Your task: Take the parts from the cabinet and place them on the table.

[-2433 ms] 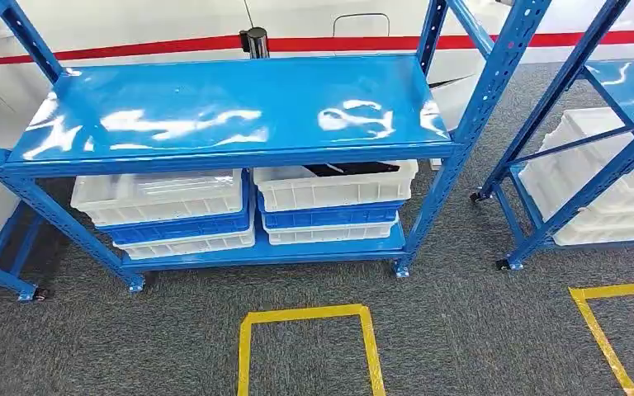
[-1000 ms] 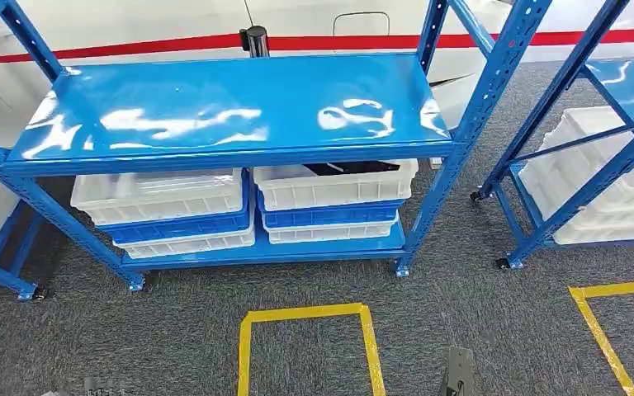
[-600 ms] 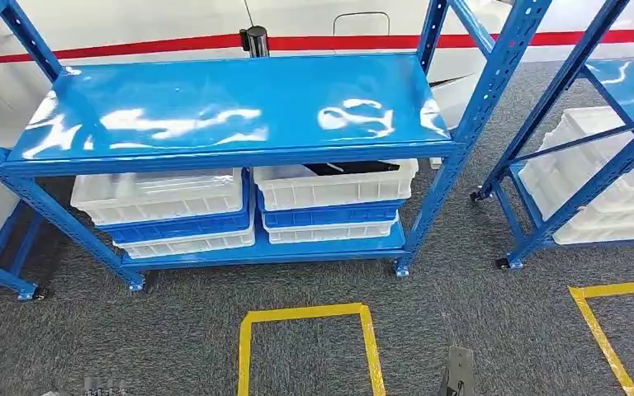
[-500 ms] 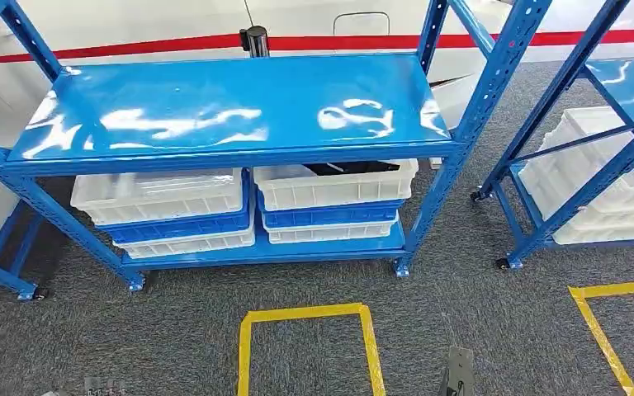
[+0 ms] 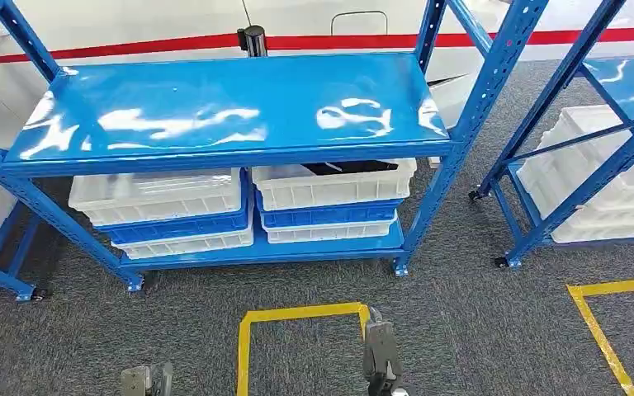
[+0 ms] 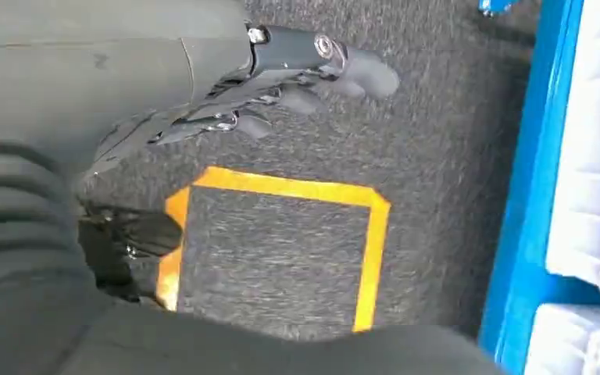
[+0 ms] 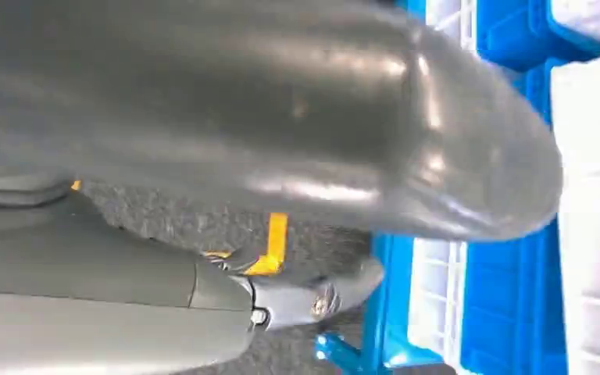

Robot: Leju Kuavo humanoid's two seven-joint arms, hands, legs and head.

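Below, left hand (image 6: pixel 281 86) open above taped square (image 6: pixel 281 250).

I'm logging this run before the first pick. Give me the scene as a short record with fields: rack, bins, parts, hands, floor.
rack: blue rack, glossy top shelf bare
bins: white and blue bins stacked on the lower shelf, left stack beside right stack
parts: dark part in the top right bin
left hand: left hand holds nothing, fingers extended above the carpet
right hand: right hand low, near the rack; grip unclear
floor: grey carpet, yellow tape square
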